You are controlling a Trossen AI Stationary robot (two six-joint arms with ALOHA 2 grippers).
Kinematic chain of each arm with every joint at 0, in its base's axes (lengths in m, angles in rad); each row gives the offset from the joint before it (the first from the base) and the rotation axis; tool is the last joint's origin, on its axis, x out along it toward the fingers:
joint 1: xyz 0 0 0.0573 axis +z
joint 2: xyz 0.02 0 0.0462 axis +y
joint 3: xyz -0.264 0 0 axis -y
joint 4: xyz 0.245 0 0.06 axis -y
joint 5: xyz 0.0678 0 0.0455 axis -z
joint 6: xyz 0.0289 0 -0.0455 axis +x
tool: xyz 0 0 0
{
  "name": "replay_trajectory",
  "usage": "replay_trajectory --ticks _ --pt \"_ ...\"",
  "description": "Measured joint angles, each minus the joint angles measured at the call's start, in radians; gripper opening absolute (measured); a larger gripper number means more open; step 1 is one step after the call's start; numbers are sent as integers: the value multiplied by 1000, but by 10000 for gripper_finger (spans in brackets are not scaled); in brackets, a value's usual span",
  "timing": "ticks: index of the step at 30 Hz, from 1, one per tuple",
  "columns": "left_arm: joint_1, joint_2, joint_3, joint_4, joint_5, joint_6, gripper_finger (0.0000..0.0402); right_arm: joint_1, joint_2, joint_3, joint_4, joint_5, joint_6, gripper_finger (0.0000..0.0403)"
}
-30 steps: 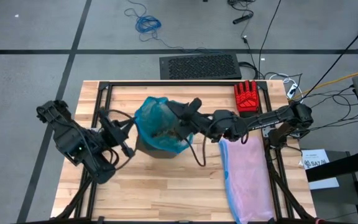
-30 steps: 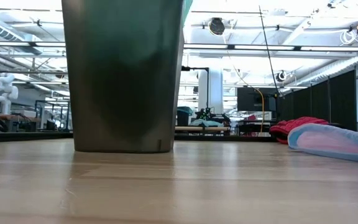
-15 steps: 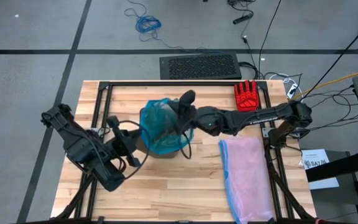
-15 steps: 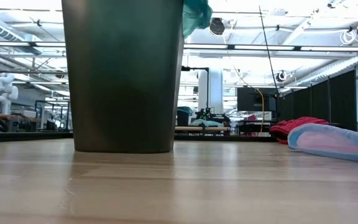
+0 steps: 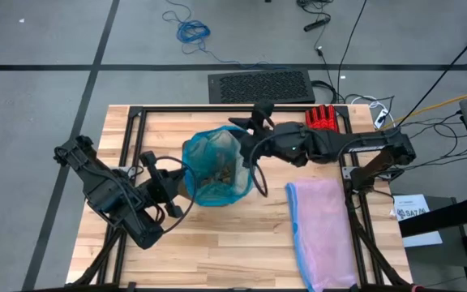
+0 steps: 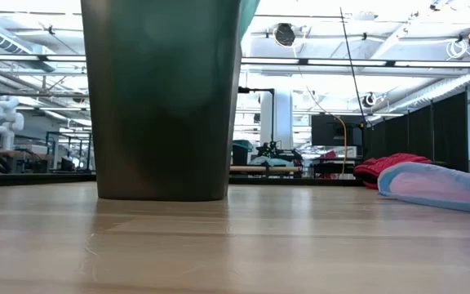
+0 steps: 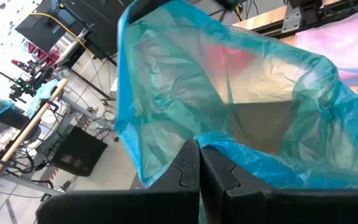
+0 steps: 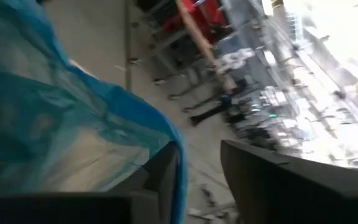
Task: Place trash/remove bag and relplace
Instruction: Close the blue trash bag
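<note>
Between the parted right claw (image 8: 197,165) fingers lies the bag (image 8: 55,118) rim.

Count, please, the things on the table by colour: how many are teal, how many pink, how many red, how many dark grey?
Teal: 1, the bin bag
Pink: 1, the pink bag
Red: 1, the red glove
Dark grey: 1, the bin
Total: 4

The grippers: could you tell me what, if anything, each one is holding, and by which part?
The left gripper is shut on the rim of the thin translucent teal-green plastic bag. The right gripper is open at the bag's far rim, gripping nothing.
</note>
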Motion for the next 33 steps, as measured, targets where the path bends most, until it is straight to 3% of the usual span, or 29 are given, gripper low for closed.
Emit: replay_trajectory --ticks 5,11,18,24,27,33 --pt "0 0 0 0 0 -7 0 -9 3 29 -121 -50 105 170" --pt "-1 0 0 0 1 -16 0 25 -8 29 -71 -3 3 225" --pt "-1 0 0 0 6 -19 0 81 -15 30 -199 7 31 226" --pt "-1 0 0 0 8 -23 0 68 -15 30 -249 -5 154 212" --pt "-1 0 0 0 23 -25 0 53 -15 30 -286 -104 274 211" --pt "-1 0 0 0 29 -25 0 43 -11 30 -301 -449 585 210"
